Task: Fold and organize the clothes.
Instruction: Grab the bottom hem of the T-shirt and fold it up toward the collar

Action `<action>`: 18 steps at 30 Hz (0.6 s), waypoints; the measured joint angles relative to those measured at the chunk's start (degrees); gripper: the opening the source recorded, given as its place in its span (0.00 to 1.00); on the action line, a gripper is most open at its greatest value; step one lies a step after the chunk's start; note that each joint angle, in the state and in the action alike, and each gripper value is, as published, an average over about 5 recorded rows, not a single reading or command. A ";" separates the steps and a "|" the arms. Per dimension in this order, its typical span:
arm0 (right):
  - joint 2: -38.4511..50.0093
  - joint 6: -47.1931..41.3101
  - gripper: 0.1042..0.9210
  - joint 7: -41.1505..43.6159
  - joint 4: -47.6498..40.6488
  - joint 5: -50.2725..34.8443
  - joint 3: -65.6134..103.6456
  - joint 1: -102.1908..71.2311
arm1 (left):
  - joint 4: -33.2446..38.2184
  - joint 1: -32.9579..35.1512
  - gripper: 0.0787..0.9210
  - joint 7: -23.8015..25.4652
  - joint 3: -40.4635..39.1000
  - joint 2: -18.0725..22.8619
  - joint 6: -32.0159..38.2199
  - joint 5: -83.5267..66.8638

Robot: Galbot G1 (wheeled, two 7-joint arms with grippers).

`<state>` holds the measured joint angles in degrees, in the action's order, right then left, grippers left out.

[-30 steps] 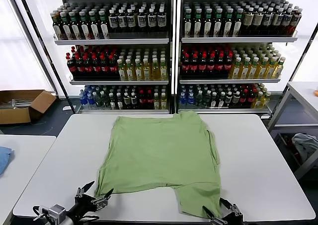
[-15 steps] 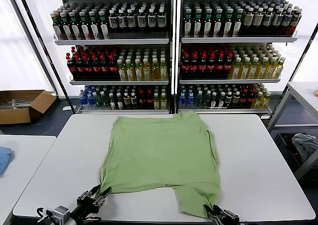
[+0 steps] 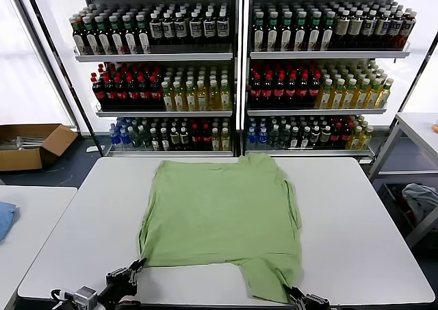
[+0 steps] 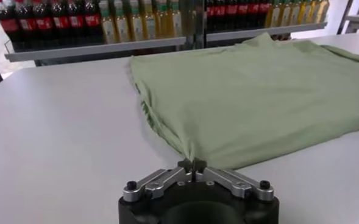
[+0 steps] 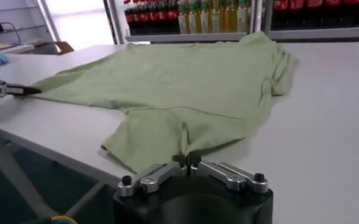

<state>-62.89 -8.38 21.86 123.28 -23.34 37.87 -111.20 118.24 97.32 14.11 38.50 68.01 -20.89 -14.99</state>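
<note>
Head view: both grippers at near table edge.
Left gripper point(image 4: 193, 164): clamped on near left corner of light green cotton polo shirt point(image 3: 222, 217).
Right gripper point(image 5: 186, 159): pinching near right corner.
Shirt: flat on white rectangular table point(image 3: 356, 221).

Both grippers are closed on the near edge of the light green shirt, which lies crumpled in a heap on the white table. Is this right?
Not quite. The light green shirt lies spread flat on the white table, not in a heap; the head view shows it. The rest holds: the left gripper and right gripper are closed on its near edge.
</note>
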 measured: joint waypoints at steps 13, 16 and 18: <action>-1.25 4.05 0.00 3.46 4.83 -5.44 4.36 -6.20 | 6.87 4.47 0.01 -0.40 2.65 0.82 0.17 1.05; -1.19 4.13 0.00 2.93 5.36 -7.37 4.44 -5.65 | 8.55 5.34 0.01 -0.45 3.22 1.10 0.04 0.98; -1.17 3.97 0.00 2.18 5.52 -8.67 4.43 -4.48 | 9.35 5.56 0.01 -0.40 3.34 1.22 0.02 0.93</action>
<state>-64.06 -4.41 24.04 128.80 -32.01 42.30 -115.69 127.59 102.88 13.71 41.84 69.23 -20.87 -14.06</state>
